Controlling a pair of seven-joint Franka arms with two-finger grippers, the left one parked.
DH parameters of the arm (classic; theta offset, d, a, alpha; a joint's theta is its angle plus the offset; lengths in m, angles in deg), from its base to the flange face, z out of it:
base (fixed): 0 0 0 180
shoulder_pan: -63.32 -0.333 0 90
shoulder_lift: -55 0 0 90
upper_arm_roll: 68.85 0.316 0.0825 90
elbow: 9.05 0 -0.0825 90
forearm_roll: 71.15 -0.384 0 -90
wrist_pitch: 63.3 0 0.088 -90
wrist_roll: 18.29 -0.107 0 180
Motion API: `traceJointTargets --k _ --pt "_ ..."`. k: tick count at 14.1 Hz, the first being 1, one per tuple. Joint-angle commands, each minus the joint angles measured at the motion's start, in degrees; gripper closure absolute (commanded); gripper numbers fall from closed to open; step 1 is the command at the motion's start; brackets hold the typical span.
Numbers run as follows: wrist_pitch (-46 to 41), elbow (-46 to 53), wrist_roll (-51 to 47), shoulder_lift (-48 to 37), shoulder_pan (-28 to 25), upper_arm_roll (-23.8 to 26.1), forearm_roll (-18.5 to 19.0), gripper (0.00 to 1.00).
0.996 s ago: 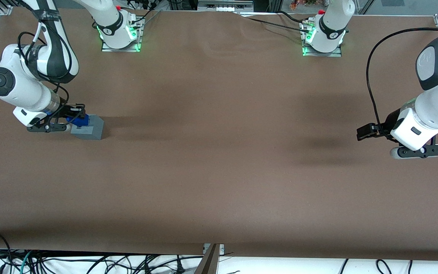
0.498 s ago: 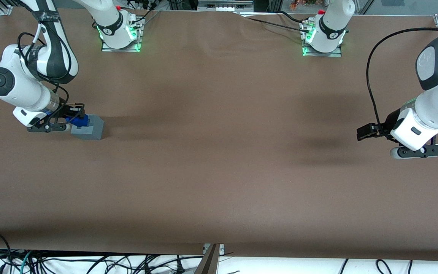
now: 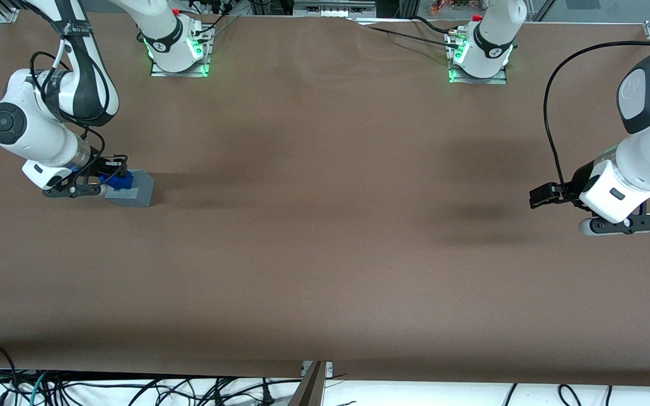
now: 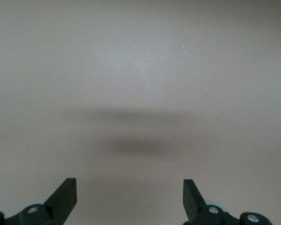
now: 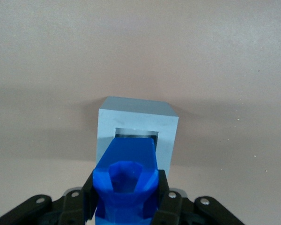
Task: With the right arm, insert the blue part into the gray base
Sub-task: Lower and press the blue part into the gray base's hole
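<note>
We see a brown table [image 3: 325, 225] spreading wide from the gripper [image 3: 112, 176] toward the parked arm's end, soft shadows across it, and tangled cables [image 3: 133, 389] below its edge nearest the front camera.

A robotics lab: bolted arm bases [image 3: 177, 52], brown-covered table [image 3: 325, 254], loose cables [image 3: 133, 389].

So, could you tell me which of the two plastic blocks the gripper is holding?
The blue part, clamped in the gripper over the gray base.
</note>
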Motion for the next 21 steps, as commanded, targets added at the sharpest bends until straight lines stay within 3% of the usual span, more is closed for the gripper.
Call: traceJointTargets --k 1,21 --pt "0.99 -0.86 1.26 -0.45 -0.37 -0.59 -0.74 0.79" --pt "2.31 -0.69 -2.17 0.34 -0.28 -0.59 -1.09 0.77"
